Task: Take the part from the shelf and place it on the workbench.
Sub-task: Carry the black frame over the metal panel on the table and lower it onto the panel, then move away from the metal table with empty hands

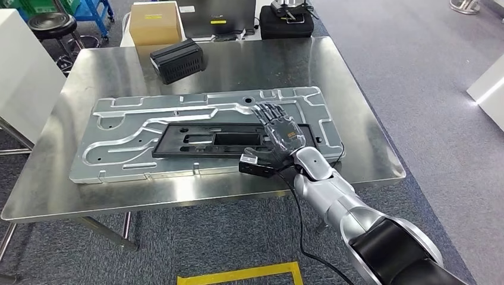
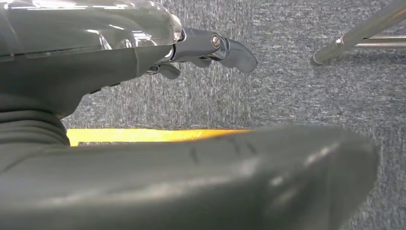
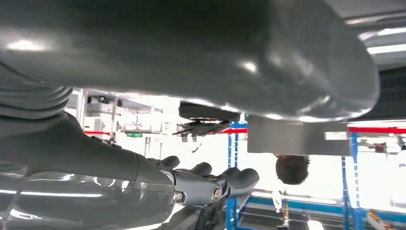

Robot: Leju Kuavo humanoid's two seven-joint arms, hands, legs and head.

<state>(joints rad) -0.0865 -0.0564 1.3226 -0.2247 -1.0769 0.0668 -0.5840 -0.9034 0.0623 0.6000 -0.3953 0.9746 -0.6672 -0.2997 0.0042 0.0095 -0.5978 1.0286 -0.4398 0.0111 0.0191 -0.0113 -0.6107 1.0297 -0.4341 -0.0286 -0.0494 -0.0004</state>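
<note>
No writing on any label reads clearly — the cardboard box (image 1: 154,22) past the tabletop's far edge and the yellow strip on the dark case (image 1: 218,16) beside it are too small for you to make out.

Your task's thing, the flat black part (image 1: 208,140), lies on the large grooved aluminium plate (image 1: 119,136) that covers the middle of the steel tabletop (image 1: 368,142). The right hand (image 1: 278,129) sits over the part's right end with its fingers spread and stretched forward, palm down; you cannot tell whether it touches the part or hangs just above it. It holds nothing. A black cable (image 1: 300,225) drops from the wrist off the tabletop's near edge.

A black ribbed box (image 1: 177,60) stands on the tabletop behind the plate, well apart from the hand. A black stool (image 1: 52,25) stands at the far left, next to a white cabinet (image 1: 24,71). Yellow floor tape (image 1: 243,275) marks the grey carpet in front of you.

The left hand (image 2: 206,50) hangs over the carpet, fingers open and holding nothing, near a metal leg (image 2: 354,33).

In the right wrist view a person's head of dark hair (image 3: 292,169) shows beyond blue shelving (image 3: 232,191).
</note>
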